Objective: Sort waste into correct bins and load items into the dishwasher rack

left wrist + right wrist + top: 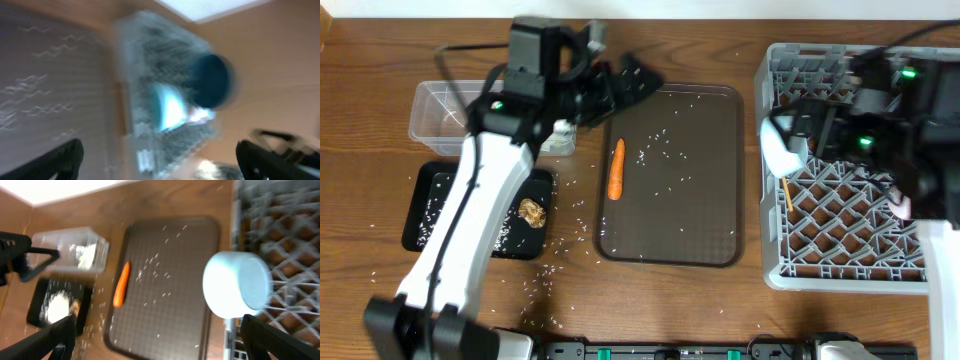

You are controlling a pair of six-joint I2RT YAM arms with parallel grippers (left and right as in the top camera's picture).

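Note:
An orange carrot (616, 168) lies on the brown serving tray (710, 225), with loose rice (665, 140) scattered around it. My left gripper (620, 85) is open and empty above the tray's far left corner. Its blurred wrist view (160, 165) shows the grey rack (165, 135), a dark-blue dish (212, 80) and a blue-inside cup (170, 110). My right gripper (810, 135) is wide open over the rack (860, 265). The blue-inside cup (237, 290) lies on its side at the rack's left edge, just beyond the open fingers (160, 342). Chopsticks (787, 195) lie in the rack.
The clear tub (445, 105) stands at the far left and holds white tissue (87, 255). The black tray (425, 200) in front of it holds rice and a brown food lump (532, 212). Rice grains are scattered on the wooden table (560, 270) between the trays.

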